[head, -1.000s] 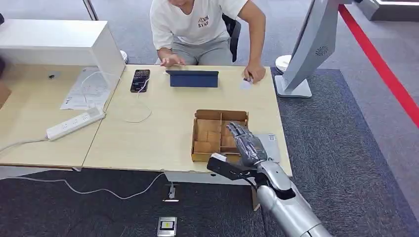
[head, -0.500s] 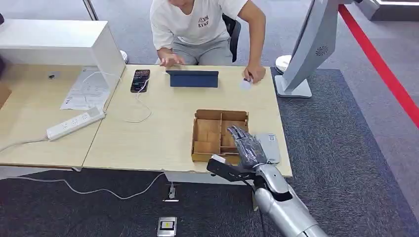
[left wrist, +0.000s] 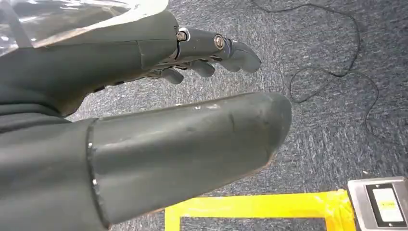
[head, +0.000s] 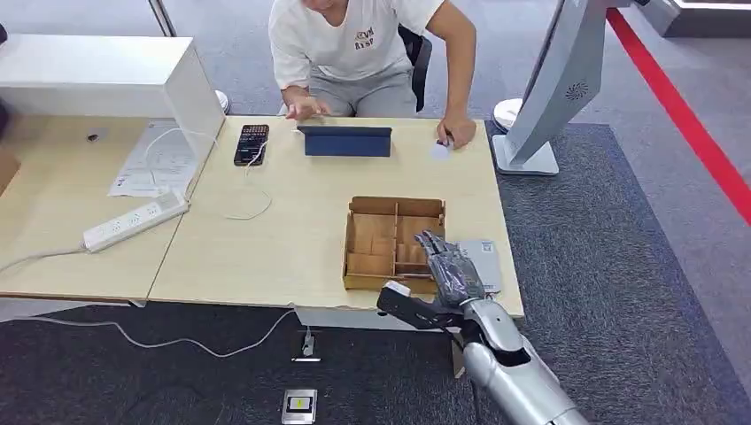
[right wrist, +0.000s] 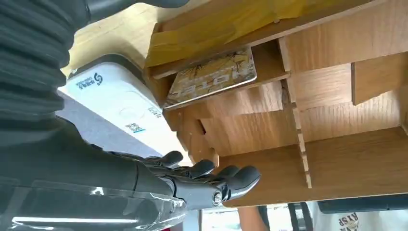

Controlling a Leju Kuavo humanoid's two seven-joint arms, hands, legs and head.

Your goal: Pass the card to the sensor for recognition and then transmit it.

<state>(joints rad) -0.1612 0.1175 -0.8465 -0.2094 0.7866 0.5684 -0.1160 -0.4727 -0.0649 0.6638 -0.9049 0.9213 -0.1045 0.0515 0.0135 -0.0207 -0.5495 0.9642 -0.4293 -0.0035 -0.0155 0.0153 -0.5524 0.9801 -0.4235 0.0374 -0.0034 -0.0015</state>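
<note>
One right hand, fingers apart, above divided wooden tray, card inside.

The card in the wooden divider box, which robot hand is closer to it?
Right. The right robot hand hovers over the wooden divider box holding the card; the left robot hand hangs over the carpet.

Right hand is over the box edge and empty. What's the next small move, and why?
Probably ease the right hand down into the wooden box toward the card, since the fingers are apart and holding nothing, and the card lies in the compartment beside the white sensor.
</note>
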